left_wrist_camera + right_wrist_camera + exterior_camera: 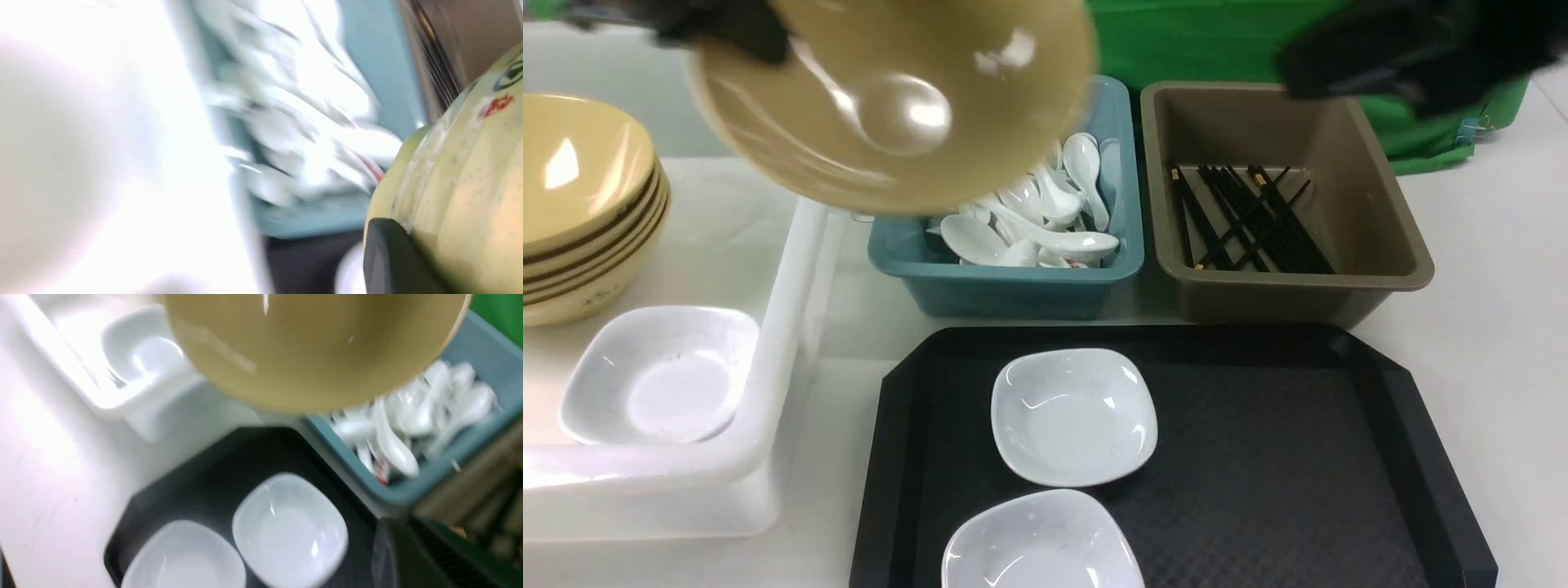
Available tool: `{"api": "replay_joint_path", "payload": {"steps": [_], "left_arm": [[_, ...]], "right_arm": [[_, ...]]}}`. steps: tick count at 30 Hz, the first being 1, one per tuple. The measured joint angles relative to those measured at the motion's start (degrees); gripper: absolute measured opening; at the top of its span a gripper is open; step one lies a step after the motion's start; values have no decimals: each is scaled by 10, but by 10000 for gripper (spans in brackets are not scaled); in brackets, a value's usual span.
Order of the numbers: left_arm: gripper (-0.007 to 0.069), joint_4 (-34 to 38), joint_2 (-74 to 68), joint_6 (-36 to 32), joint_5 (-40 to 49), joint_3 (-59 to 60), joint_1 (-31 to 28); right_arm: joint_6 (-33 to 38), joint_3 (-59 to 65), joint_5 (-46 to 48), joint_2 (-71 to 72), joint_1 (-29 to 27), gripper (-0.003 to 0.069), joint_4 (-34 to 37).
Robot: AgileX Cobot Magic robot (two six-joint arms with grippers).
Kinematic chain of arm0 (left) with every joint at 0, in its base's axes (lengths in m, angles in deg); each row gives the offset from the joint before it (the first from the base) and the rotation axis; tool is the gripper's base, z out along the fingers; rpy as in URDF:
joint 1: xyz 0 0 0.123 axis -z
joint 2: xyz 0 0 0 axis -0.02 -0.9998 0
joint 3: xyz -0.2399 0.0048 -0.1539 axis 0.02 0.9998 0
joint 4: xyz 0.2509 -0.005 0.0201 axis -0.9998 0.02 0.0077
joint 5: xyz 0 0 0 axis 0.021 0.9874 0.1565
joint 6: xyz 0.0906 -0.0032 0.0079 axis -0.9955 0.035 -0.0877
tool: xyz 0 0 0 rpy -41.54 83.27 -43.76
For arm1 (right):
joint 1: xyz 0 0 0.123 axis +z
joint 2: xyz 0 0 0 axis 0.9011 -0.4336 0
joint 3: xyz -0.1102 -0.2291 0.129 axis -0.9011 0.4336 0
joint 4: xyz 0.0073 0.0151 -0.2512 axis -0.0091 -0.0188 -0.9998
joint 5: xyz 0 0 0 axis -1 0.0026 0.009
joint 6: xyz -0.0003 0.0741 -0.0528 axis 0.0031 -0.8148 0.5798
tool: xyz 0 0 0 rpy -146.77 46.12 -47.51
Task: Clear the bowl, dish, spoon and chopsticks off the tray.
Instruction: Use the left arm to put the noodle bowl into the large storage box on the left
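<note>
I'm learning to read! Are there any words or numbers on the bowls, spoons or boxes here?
Nothing here can be read.
Lifted yellow bowl, outer side: red and green-blue printed marks, too blurred to read.
Stacked bowls, lowest one: small dark print, too small to read.
One spoon in the teal tub: red mark, too blurred to read.
</note>
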Motion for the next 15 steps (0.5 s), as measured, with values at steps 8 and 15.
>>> {"api": "replay_joint_path", "payload": {"steps": [8, 15], "left_arm": [[17, 42, 19, -15, -24, 59, -214], [17, 27, 5, -14, -150, 136, -301]], "right_arm": [[35, -163, -28, -139, 115, 8, 11], [39, -273, -52, -242, 195, 10, 16]]}}
